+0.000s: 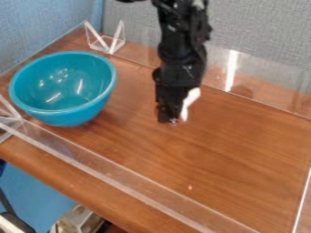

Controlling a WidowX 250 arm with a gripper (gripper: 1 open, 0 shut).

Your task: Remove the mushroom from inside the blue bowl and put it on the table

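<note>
The blue bowl [73, 109] stands at the left end of the table [231, 155], and its inside shows only glossy reflections. My gripper [174, 113] hangs from the black arm over the middle of the table, to the right of the bowl and low over the wood. It is shut on the mushroom [177, 107], of which a bit of cream stem and reddish-brown cap shows between the fingers. I cannot tell whether the mushroom touches the tabletop.
Low clear acrylic walls ring the tabletop, with the front wall [122, 175] near me and the back wall [249, 68] behind the arm. A clear bracket [107, 38] sits at the back left corner. Bare wood stretches to the right of the gripper.
</note>
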